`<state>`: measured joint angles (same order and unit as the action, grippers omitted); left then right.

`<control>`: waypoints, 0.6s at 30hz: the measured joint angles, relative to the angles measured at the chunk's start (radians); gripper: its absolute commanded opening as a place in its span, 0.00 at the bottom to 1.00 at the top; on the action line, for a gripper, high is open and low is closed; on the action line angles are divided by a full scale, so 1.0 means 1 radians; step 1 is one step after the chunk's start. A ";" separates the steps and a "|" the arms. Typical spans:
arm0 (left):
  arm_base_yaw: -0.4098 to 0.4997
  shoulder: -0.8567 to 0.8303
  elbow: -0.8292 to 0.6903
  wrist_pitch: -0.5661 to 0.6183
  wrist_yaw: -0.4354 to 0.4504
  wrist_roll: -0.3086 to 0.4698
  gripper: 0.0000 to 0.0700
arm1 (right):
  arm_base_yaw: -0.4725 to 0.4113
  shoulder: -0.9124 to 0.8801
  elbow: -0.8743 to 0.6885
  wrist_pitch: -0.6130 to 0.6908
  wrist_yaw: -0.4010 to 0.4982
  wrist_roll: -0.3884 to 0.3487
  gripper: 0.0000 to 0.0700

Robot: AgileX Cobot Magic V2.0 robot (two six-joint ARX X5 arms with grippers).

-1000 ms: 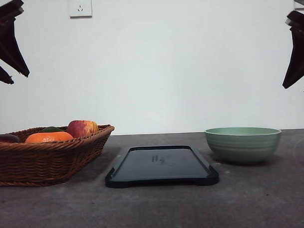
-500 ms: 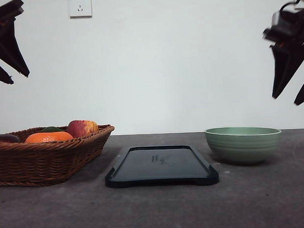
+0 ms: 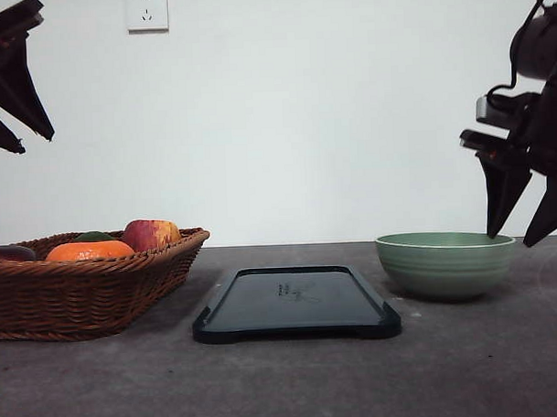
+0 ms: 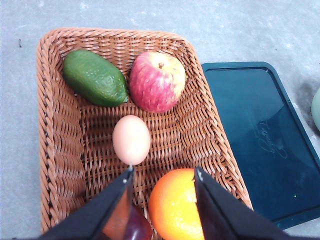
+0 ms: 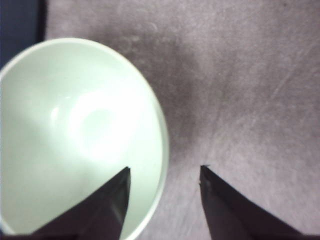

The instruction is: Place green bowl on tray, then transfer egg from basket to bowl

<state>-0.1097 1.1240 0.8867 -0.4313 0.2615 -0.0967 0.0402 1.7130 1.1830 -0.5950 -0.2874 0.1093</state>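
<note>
Green bowl (image 3: 446, 263) on worktop (image 3: 285, 382) right of tray (image 3: 296, 304), right end effector (image 5: 164, 172) spread astride its rim: risks tipping or sliding if pinched shallow; left end effector (image 4: 164, 175) parted over egg (image 4: 131, 139) in basket (image 4: 55, 125).

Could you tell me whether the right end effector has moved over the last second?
Yes. In the front view the right end effector has come down and leftward, from well above to level with the green bowl's rim, open.

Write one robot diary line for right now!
right gripper: open, straddling bowl rim | bowl: on table, beside tray | left gripper: open over basket | egg: in basket
</note>
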 measured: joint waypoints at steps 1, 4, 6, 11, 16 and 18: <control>0.000 0.000 0.000 0.000 0.000 0.000 0.34 | 0.000 0.007 0.000 0.002 0.000 0.000 0.09; 0.000 0.000 0.000 0.000 0.000 0.000 0.34 | 0.000 0.016 0.001 0.004 0.000 0.000 0.00; 0.000 0.000 0.000 0.001 0.000 0.000 0.34 | 0.000 0.016 0.006 0.003 0.000 0.000 0.00; 0.000 0.000 0.000 0.001 0.000 0.000 0.34 | 0.000 0.016 0.086 -0.098 0.001 0.000 0.00; 0.000 0.000 0.000 0.001 0.000 0.000 0.34 | 0.015 0.016 0.257 -0.230 0.001 -0.007 0.00; 0.000 0.000 0.000 0.001 0.000 0.000 0.33 | 0.033 0.016 0.323 -0.268 0.001 -0.008 0.00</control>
<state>-0.1097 1.1240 0.8871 -0.4305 0.2615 -0.0967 0.0734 1.7294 1.5058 -0.8627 -0.2863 0.1013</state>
